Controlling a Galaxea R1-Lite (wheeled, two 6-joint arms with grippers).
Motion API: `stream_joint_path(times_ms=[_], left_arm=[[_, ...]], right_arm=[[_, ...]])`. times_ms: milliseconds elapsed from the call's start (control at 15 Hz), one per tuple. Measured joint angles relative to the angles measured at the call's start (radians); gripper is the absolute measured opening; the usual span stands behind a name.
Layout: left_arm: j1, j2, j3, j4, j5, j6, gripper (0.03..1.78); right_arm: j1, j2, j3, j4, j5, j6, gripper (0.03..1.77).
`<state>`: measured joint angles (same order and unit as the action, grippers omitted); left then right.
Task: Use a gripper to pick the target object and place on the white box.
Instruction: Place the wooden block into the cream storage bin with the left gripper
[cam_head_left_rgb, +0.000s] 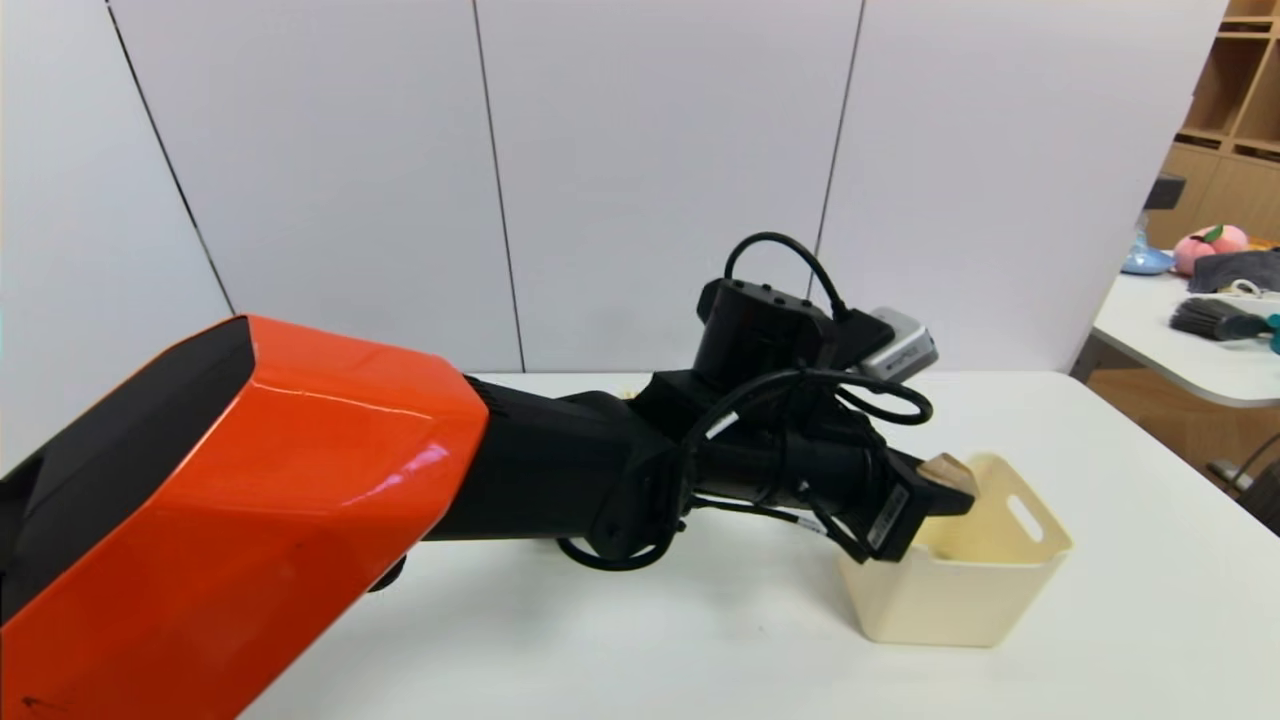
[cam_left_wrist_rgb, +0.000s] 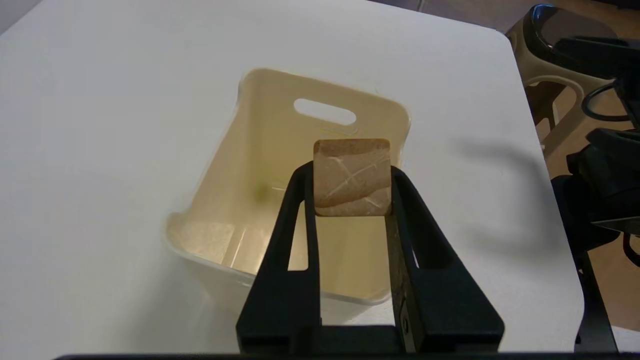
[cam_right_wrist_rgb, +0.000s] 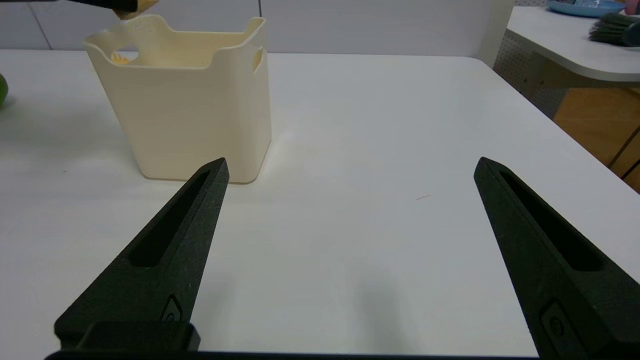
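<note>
The left gripper (cam_left_wrist_rgb: 352, 182) is closed on the wooden block (cam_left_wrist_rgb: 352, 177), one finger against each side, with the block held right at the fingertips. It hangs above the opening of the cream box (cam_left_wrist_rgb: 215, 280), and from the wrist camera the box's hollow shows behind and around the block. In the head view the claw reaches in from the robot's left, its tips over the near-left part of the opening, and the slotted wall (cam_head_left_rgb: 1030, 510) rises beyond them, farther to the robot's right. The right wrist view shows the block at the height of the box's upper rim (cam_right_wrist_rgb: 165, 67) or above it; how much room lies between them cannot be told.

Past the box, on the side away from the claw's arm, bare white tabletop (cam_head_left_rgb: 1140, 560) runs to the table's right edge, leaving open room there. More bare table lies beyond the box, up to the pale wall panels (cam_head_left_rgb: 660, 180). A second white table (cam_head_left_rgb: 1190, 350) stands past that edge, well apart from the claw.

The right gripper (cam_right_wrist_rgb: 352, 160) stands idle on the robot's right, nearer the robot than the box, its fingers spread wide with nothing between them.
</note>
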<state>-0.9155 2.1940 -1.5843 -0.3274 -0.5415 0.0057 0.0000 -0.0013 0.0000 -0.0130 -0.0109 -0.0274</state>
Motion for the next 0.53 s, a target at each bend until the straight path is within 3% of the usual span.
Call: stream_joint_path(times_ms=[533], left_arm=[[-0.012,0.017,-0.048,0.093,0.015,0.05,0.4]], right_arm=[[0.0,0.0,0.0,0.0,0.0,0.0,1.7]])
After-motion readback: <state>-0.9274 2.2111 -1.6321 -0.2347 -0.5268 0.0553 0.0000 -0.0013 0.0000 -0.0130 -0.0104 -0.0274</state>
